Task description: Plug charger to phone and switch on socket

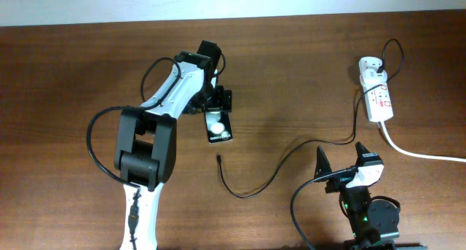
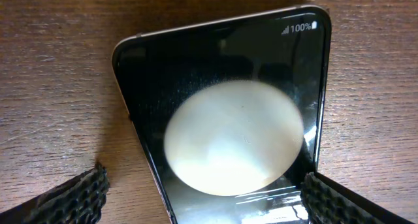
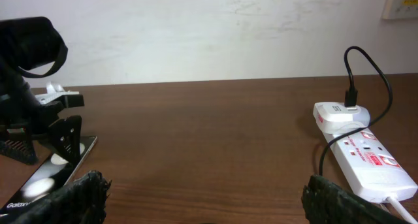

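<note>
Right gripper (image 3: 209, 208): jaws wide apart, empty, at the near table (image 1: 65, 68) edge. One charger (image 1: 218, 159): tip lies loose on open wood just short of the one phone (image 1: 218, 125), unplugged. Left gripper (image 1: 216, 104): spread, straddling the phone's far end. One socket (image 1: 378, 97) at far right, one adapter (image 1: 370, 65) seated.

On the table (image 1: 306, 68), the phone (image 1: 218, 126) lies left of centre. The charger plug tip (image 1: 218, 159) lies just before it. The socket (image 1: 379, 98) sits well apart, far right.

The brown wooden table (image 1: 73, 60) carries the phone (image 1: 218, 126), the charger (image 1: 280, 166) and the socket (image 1: 378, 97).
</note>
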Robot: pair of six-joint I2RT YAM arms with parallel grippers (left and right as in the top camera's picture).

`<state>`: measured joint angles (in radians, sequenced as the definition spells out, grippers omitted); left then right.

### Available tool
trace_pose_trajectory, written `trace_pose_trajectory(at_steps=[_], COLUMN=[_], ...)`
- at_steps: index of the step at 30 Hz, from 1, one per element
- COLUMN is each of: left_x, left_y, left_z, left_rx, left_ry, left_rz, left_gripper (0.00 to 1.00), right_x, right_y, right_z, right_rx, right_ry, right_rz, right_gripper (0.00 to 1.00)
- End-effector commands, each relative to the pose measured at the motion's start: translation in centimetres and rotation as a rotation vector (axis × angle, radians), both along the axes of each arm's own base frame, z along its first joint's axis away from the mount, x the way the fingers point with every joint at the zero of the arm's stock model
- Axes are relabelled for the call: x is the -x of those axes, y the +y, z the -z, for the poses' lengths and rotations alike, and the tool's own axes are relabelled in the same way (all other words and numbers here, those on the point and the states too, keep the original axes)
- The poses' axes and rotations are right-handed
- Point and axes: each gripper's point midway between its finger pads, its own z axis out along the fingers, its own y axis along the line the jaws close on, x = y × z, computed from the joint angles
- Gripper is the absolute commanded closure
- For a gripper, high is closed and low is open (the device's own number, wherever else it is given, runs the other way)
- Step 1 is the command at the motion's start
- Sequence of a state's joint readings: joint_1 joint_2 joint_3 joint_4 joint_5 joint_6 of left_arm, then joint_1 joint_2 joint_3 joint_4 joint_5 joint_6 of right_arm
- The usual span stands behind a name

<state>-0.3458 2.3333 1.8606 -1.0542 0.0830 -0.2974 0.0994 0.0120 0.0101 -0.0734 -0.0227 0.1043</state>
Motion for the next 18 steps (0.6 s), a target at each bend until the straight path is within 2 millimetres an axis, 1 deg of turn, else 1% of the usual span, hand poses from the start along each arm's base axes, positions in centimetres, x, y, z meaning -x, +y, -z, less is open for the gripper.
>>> trace_pose_trajectory(at_steps=[1,18], left_x=[3.61,3.35], left_y=[-0.39,-0.56], left_z=[5.83,5.87], left_rx=[0.009,0.013], left_ry=[0.17,0.158], left_rz=[0.023,0.026], left_gripper=[0.01,0.01], right_x=[0.02,0.02], right_y=[-0.01,-0.01], right_z=[0.24,0.24], right_rx=[-0.003,-0.003], right_ry=[0.005,0.005], right_rz=[0.003,0.003], right_gripper=[0.01,0.01])
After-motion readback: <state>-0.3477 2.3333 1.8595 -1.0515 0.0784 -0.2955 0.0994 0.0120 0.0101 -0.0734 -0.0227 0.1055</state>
